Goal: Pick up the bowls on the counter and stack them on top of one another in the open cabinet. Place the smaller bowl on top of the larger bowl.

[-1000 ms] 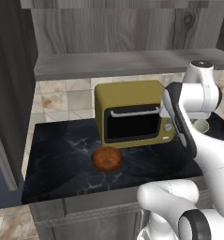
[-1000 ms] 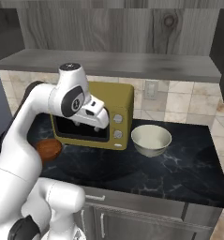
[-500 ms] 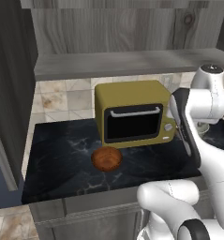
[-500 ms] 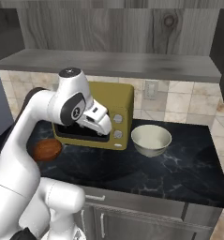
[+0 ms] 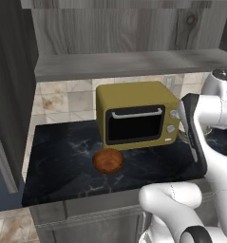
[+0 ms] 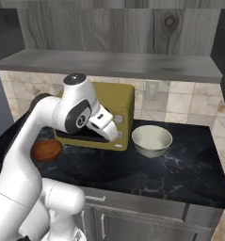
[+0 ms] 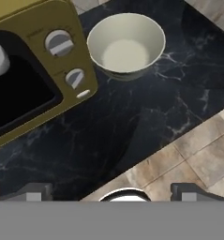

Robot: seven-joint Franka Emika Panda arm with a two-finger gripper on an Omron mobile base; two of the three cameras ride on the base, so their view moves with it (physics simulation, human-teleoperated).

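Cream bowl [image 6: 152,140] sits on the black tabletop [image 6: 180,172] right of the yellow microwave [image 6: 115,109]; the brown bowl [image 5: 108,161] lies before the microwave's left front. Above the tabletop's front edge, the claw [image 7: 111,191] hangs wide open, empty.

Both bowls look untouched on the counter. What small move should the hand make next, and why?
Probably ease the open, empty hand forward toward the larger bowl, which goes in first as the base of the stack. It sits upright on the counter just right of the yellow microwave, ahead in the hand view. The smaller bowl waits in front of the microwave's door.
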